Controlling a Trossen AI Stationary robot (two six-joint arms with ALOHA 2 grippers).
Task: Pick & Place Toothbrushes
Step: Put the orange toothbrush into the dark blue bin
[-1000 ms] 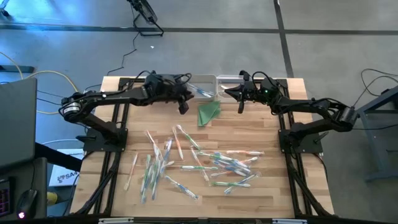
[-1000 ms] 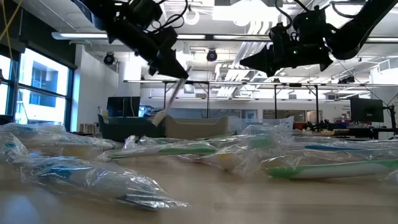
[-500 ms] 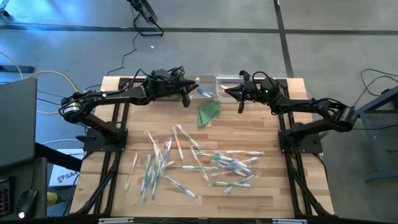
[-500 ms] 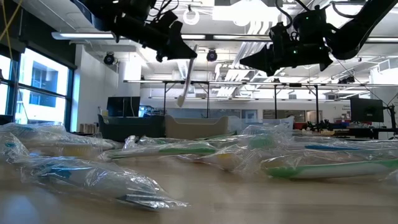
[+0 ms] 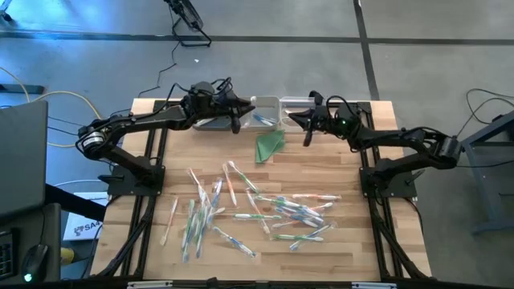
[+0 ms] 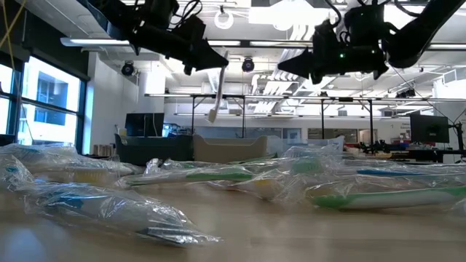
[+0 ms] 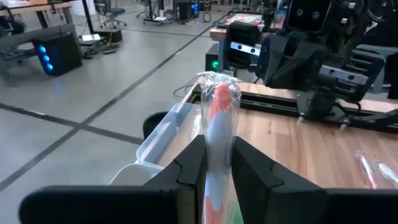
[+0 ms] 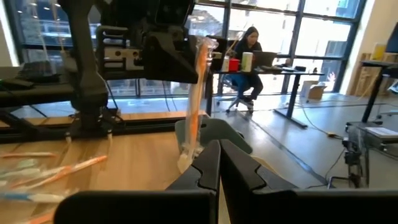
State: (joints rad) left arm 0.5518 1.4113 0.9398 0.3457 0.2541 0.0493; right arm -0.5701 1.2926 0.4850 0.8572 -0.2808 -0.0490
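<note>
My left gripper [image 5: 235, 119] is shut on one wrapped toothbrush with an orange and white handle [image 7: 217, 115], beside the clear bin [image 5: 265, 113] at the table's far edge. In the low view the toothbrush [image 6: 217, 93] hangs below the gripper [image 6: 212, 64]. My right gripper [image 5: 303, 127] is shut and empty, in the air over the right-hand bin; its wrist view shows the closed fingers [image 8: 219, 163]. Many wrapped toothbrushes [image 5: 249, 213] lie loose on the table's middle and near part. My left gripper pinches the wrapped toothbrush between its two fingers [image 7: 191, 163], on the handle's upper part [image 7: 216, 146]. The fingers lie across the toothbrush. It is lifted clear of the table and hangs nearly upright, its lower end [image 6: 212, 115] free in the air.
A second clear bin [image 5: 295, 103] stands next to the first at the far edge. A folded green triangle [image 5: 270, 146] lies just in front of the bins. Both arms' frames run along the table's left and right sides. A person [image 8: 247, 46] sits in the room beyond.
My left gripper has gone up and toward the far edge, closer to the clear bin, still shut on the toothbrush. The toothbrush has swung from a slant with its lower end toward the table to hanging nearly upright. My right gripper has shifted slightly upward.
</note>
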